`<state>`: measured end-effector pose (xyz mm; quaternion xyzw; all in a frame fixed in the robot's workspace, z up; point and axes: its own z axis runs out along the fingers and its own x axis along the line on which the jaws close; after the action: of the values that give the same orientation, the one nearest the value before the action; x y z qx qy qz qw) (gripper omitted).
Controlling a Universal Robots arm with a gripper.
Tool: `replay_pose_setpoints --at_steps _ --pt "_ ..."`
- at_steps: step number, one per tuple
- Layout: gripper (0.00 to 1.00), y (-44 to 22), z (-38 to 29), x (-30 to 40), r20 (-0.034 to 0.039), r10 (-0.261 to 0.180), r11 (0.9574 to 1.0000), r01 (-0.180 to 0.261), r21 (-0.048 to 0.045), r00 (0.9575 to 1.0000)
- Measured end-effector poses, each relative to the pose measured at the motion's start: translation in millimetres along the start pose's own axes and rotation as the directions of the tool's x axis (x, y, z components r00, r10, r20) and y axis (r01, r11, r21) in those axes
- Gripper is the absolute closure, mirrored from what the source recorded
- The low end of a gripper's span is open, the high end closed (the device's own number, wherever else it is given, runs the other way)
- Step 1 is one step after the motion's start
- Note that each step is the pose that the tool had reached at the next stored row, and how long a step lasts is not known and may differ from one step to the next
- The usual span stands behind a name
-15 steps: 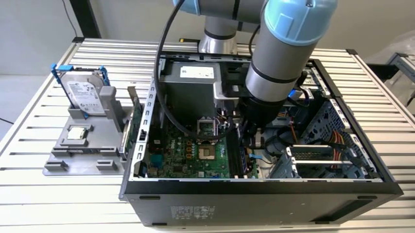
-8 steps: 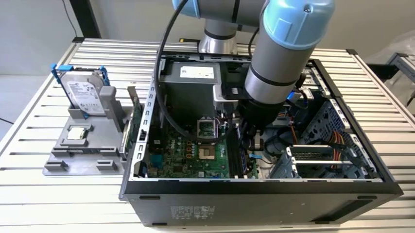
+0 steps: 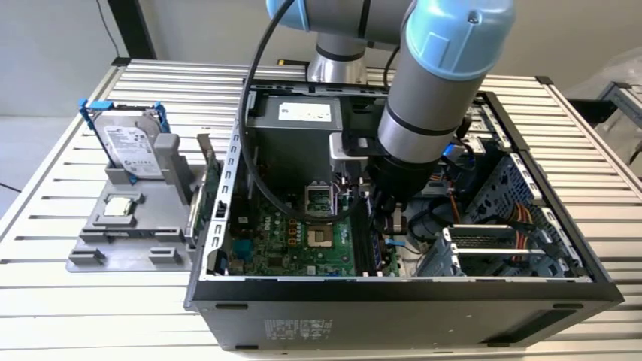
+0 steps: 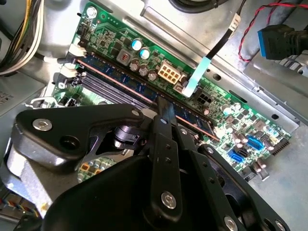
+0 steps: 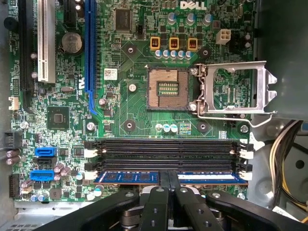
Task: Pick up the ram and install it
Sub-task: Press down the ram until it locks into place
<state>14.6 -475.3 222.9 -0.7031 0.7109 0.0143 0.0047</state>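
First wrist view puts the gripper (image 5: 168, 185) closest to the lens, its two black fingers (image 5: 160, 202) shut on the top edge of the ram (image 5: 130, 177) at about mid-length. The ram lies along the nearest of the memory slots (image 5: 168, 153), the blue board standing in or just over that slot. Whether it is fully seated I cannot tell.

Second wrist view shows the same grip from the side: the fingertips pinch the ram (image 4: 115, 77) on edge, its long line running from ten o'clock to four o'clock across the motherboard (image 4: 144, 29).

Risks, as I judge them:
- If the ram is slightly tilted or off the slot line, a downward push could jam one end and bend the board.
- The white slot latches (image 5: 246, 154) at the ends may not catch if the force falls only at the middle.
- A grip this narrow could let the stick rock.

Further off on the board sit the bare processor socket (image 5: 166, 89) and its raised metal frame (image 5: 236, 89).

Exterior view shows the arm (image 3: 431, 98) reaching down into the open computer case (image 3: 401, 301) on the table (image 3: 60, 301); loose cables (image 3: 522, 226) at three o'clock of the wrist could snag.
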Motion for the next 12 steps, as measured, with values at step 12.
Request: replay_pose_setpoints --at_steps 12 --pt "1.0 -0.1 4.1 0.0 0.0011 0.0 1.0 0.0 0.0003 1.0"
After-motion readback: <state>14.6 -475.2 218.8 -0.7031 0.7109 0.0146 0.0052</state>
